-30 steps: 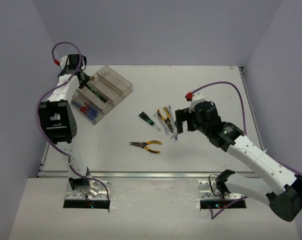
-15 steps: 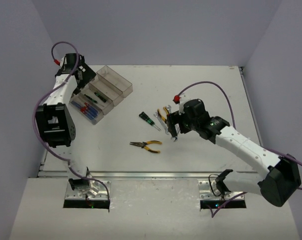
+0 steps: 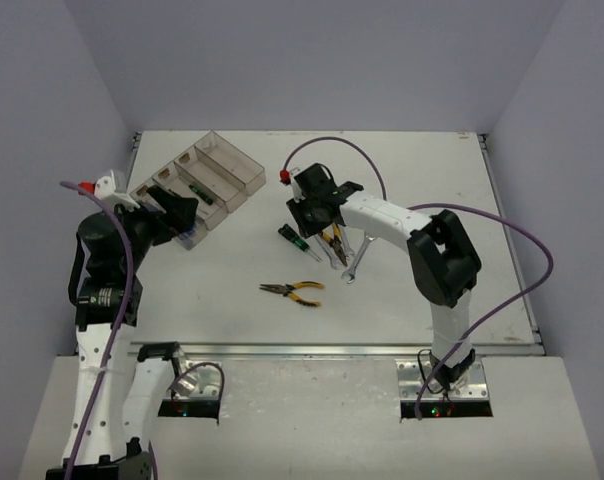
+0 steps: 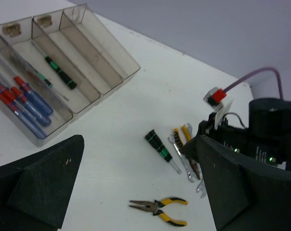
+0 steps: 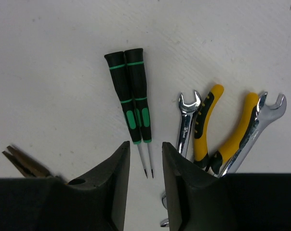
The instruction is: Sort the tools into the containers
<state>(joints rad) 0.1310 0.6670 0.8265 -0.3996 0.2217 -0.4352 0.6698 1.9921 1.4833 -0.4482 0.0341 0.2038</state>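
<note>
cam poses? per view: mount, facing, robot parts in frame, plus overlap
Top external: fixed above and behind the bases, looking down on the white table; left arm and right arm show.
Left wrist: on the left arm, facing across to the clear plastic four-bin row and right arm; black left fingers at bottom corners.
Right wrist: facing straight down at two green-black screwdrivers; black right fingers along the bottom.
Shared: those screwdrivers appear in all three.

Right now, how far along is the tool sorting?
Done: red-blue screwdrivers and two green screwdrivers lie in the bins. In hand: nothing; the closing right gripper hovers over two green screwdrivers; the left gripper is open, empty. Left: those, pliers beside them, loose pliers, three wrenches.
</note>
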